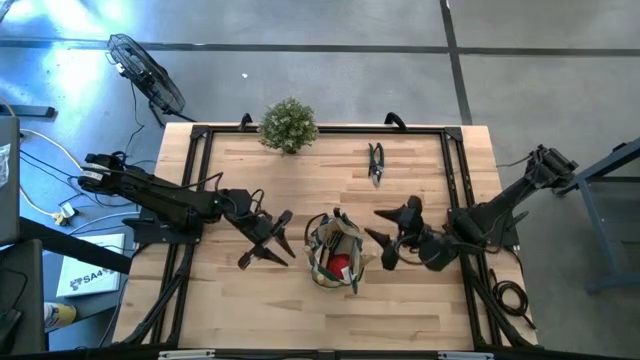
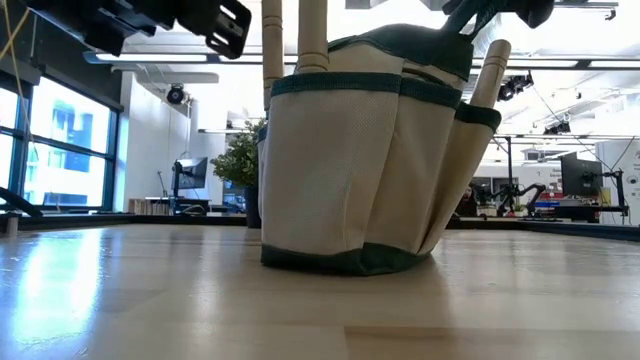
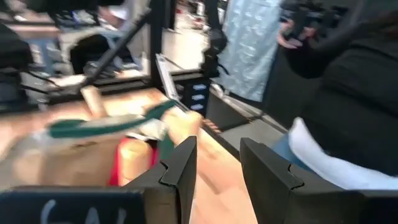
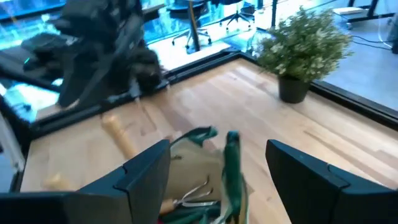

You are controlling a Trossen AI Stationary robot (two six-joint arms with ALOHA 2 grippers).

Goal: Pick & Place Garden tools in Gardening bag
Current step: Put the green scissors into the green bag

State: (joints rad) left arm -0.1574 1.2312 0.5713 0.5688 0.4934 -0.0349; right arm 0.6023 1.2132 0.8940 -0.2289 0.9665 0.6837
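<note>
The right claw hangs just right of the bag, fingers spread wide with nothing between them. The left claw sits just left of the bag, fingers part open and empty. The bag stands mid-table with wooden handles sticking up and a red piece inside. Dark snips lie apart, near the plant.

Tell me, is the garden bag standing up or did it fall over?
Standing up. The gardening bag sits flat on the table, and wooden tool handles poke up out of its top.
</note>
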